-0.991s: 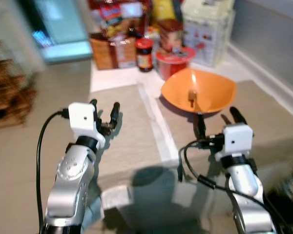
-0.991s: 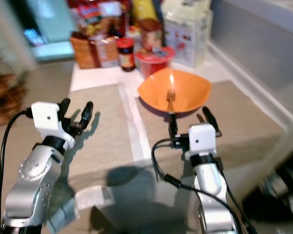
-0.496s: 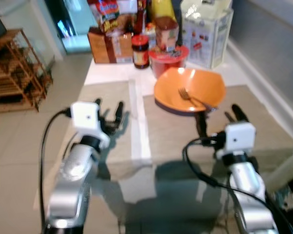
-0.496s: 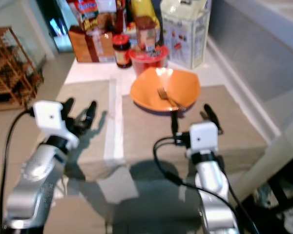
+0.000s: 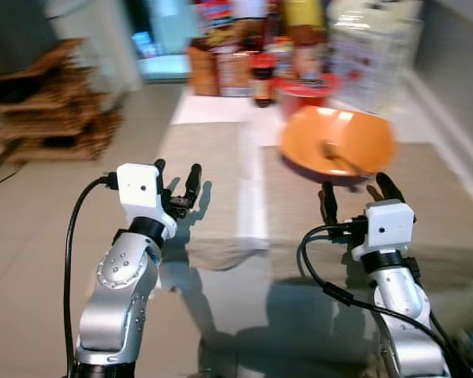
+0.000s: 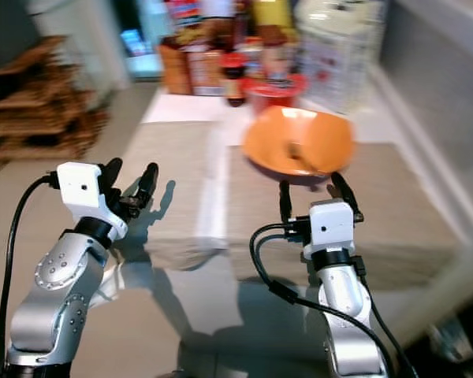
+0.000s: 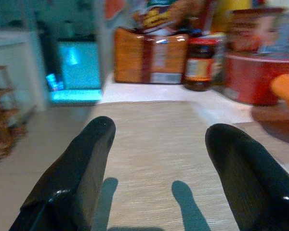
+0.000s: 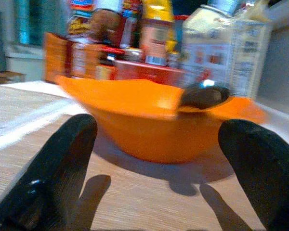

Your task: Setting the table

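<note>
Left eye view: the right gripper (image 5: pixel 353 197) has its fingers spread wide, and the orange bowl (image 5: pixel 337 147) with a fork (image 5: pixel 337 155) sits just ahead. The left gripper (image 5: pixel 176 179) hangs wide open too, above a beige placemat (image 5: pixel 213 165).

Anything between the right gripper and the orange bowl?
Nothing. In the right wrist view, bare placemat with the bowl's shadow lies between the open right gripper and the orange bowl.

An orange bowl (image 5: pixel 337 145) sits on beige woven placemats (image 5: pixel 209 185) before a red tub (image 7: pixel 253 77).
</note>
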Controlling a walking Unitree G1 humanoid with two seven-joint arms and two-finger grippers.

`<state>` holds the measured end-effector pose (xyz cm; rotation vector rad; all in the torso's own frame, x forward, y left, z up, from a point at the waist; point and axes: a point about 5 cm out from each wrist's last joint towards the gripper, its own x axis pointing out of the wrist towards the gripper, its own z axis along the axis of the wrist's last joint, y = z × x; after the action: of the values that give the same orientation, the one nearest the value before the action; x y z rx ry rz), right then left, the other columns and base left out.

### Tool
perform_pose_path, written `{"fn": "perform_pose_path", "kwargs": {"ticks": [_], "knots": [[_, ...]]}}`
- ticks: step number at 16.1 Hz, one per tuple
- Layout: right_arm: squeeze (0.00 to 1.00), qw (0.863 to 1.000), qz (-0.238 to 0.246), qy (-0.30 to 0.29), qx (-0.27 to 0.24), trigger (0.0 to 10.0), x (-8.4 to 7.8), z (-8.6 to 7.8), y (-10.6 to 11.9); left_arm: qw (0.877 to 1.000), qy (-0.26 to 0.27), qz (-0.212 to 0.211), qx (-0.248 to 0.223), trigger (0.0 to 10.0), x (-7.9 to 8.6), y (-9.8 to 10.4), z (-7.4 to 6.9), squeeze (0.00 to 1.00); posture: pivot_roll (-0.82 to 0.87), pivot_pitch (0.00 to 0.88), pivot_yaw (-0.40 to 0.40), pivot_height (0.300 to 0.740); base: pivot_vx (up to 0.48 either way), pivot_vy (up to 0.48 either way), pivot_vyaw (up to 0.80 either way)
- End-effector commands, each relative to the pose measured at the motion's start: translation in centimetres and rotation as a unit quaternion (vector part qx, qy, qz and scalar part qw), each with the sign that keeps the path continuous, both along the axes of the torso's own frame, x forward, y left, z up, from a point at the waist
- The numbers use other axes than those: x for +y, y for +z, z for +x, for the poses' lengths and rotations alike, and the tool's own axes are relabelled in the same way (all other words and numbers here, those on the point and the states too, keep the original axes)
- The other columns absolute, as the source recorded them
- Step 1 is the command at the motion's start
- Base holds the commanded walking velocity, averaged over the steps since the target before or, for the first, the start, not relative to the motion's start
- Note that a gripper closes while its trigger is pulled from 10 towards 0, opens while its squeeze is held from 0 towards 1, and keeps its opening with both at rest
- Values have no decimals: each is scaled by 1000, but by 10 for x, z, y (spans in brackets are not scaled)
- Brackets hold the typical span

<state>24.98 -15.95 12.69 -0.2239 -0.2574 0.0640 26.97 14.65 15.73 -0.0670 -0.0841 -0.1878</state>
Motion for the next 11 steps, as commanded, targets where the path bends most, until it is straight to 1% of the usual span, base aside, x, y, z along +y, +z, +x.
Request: {"fn": "perform_pose_path", "kwargs": {"ticks": [1, 3, 11], "knots": [[0, 1000, 1, 9, 21, 10000, 3, 1, -7, 1000, 2, 1, -5, 10000, 1, 5, 3, 0, -147, 0, 114, 722, 0, 0, 0], [0, 1000, 0, 9, 22, 10000, 3, 1, -7, 1000, -6, 2, -5, 10000, -2, 5, 2, 0, -147, 0, 114, 722, 0, 0, 0], [0, 1000, -3, 12, 28, 10000, 3, 2, -9, 999, -29, -3, -14, 10000, -7, 9, -2, 0, -146, 0, 111, 722, 0, -480, 0]]}}
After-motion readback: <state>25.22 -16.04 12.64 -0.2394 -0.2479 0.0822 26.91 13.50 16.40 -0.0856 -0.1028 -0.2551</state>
